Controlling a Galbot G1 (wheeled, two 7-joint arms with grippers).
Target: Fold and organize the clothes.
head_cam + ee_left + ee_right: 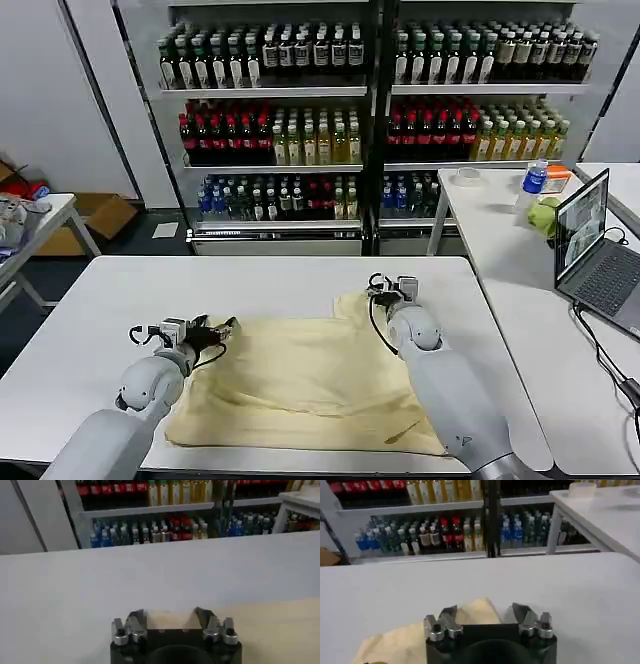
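The clothes, one cream T-shirt (300,375), lie spread across the near half of the white table (250,285). My left gripper (222,328) is low at the shirt's far left corner. In the left wrist view it (170,614) is open, its jaws straddling the cream edge (270,630). My right gripper (378,290) is at the far right corner, where the cloth rises to a point. In the right wrist view it (484,611) is open too, the fabric tip (405,640) lying between its fingers.
A second white table (500,260) stands to the right with a laptop (595,250), a water bottle (534,182) and small items. Shelves of drink bottles (300,130) stand beyond the table. Bare tabletop lies behind and to the left of the shirt.
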